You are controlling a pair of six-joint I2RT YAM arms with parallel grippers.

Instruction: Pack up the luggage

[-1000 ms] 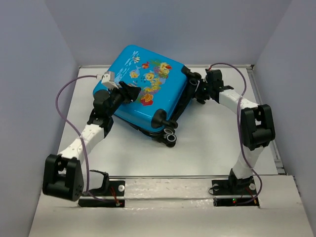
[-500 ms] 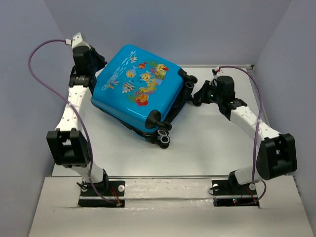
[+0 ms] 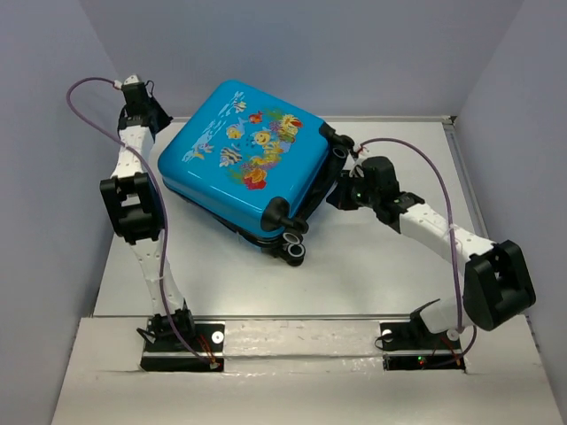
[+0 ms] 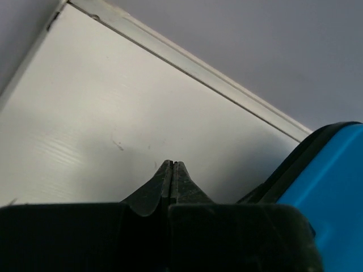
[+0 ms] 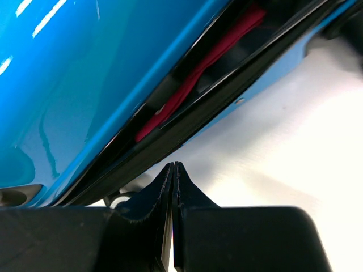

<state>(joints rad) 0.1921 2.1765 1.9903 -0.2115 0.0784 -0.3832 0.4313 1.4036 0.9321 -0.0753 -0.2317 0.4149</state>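
Observation:
The luggage, a bright blue hard-shell suitcase with a fish print on top, lies flat at the back middle of the table, wheels toward the right. My left gripper is shut and empty, raised beside the case's far left corner; the left wrist view shows the closed tips over bare table, with the blue shell at right. My right gripper is shut and empty, close against the case's right side. In the right wrist view its tips sit just under the black zipper gap, where something red shows inside.
Grey walls close in the table on three sides, with a raised metal rim along the back edge. The grey ring of a black wheel shows below the zipper seam. Both arm bases sit on the near rail.
My left gripper came off the suitcase's top, shut, and swung down to the far left corner. My right gripper moved up and in against the case's right side. The case shifted slightly left.

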